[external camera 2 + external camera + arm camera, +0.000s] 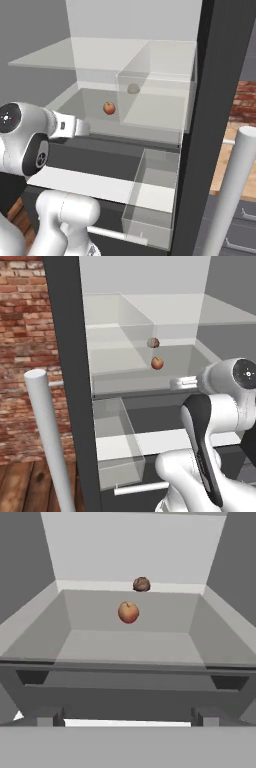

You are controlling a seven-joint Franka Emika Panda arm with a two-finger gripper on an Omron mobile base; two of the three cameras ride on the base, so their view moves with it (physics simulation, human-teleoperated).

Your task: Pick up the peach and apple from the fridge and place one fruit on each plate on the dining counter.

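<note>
The fridge point(67, 381) is showing a matt dark casing, with clear, glassy shelves point(100, 57) and bins point(150, 200) looking smooth inside. The peach point(128, 612) is looking smooth, orange-red with a paler blush; the brown lump point(141, 584) is looking dull and rough. Rough red brick wall point(22, 356) and wood-plank floor point(25, 488) are showing left.

You can tell that the gripper's jaws stand open: in the base views the hand ends in a pale blur, but the fingertips show wide apart at the bottom of the hand view. The dark lump point(141, 584) behind the peach point(128, 612) is too small to identify. The fridge point(67, 381) is cropped by every picture's edges.
</note>
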